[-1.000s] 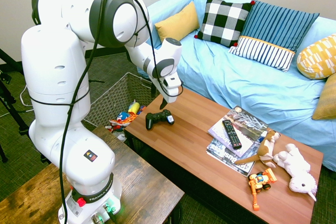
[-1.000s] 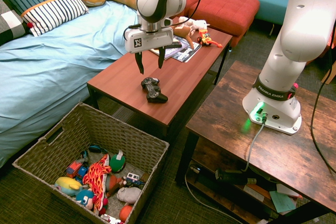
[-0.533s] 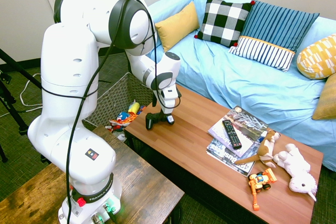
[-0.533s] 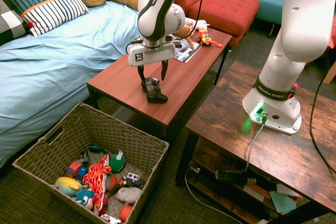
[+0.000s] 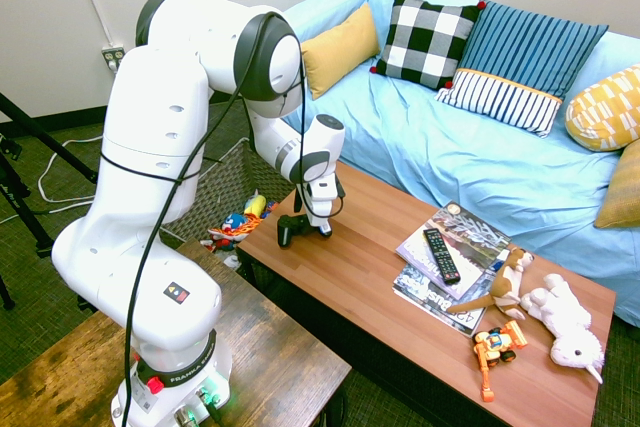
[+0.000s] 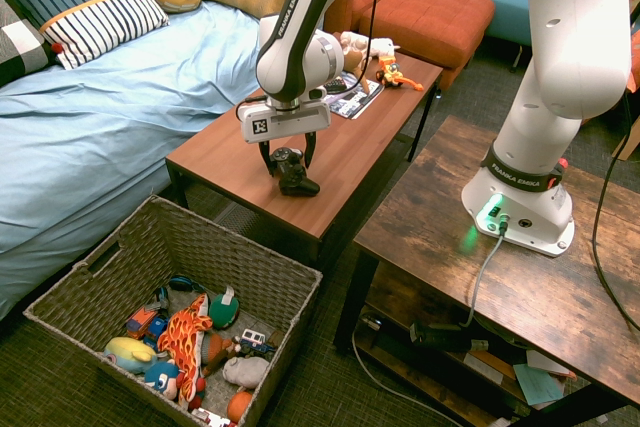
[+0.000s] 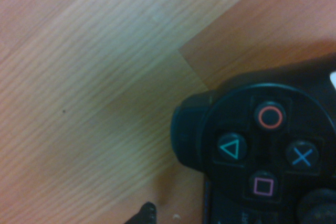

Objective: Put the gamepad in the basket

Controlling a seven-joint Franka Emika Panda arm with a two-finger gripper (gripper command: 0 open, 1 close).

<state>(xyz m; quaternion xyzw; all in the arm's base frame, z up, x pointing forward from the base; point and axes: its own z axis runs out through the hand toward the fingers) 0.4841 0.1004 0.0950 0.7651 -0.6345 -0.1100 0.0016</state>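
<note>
The black gamepad (image 6: 297,179) lies on the reddish wooden coffee table (image 6: 350,152), near the end closest to the basket. My gripper (image 6: 287,159) has come down over it and stands open, one finger on each side of the gamepad's body, which lies on the table. In the first exterior view the gripper (image 5: 313,225) covers part of the gamepad (image 5: 288,228). The wrist view shows the gamepad (image 7: 262,166) close up, with its coloured symbol buttons. The woven basket (image 6: 150,212) stands on the floor below the table end, with colourful toys inside; its wall (image 5: 212,185) shows behind the arm.
Further along the table lie magazines (image 5: 455,247) with a slim black remote (image 5: 441,255) on top, plush animals (image 5: 565,322) and an orange toy (image 5: 497,345). A blue sofa (image 5: 480,162) with cushions runs behind the table.
The gripper has dropped from above the gamepad down around it, fingers still apart. The gamepad has not moved.
</note>
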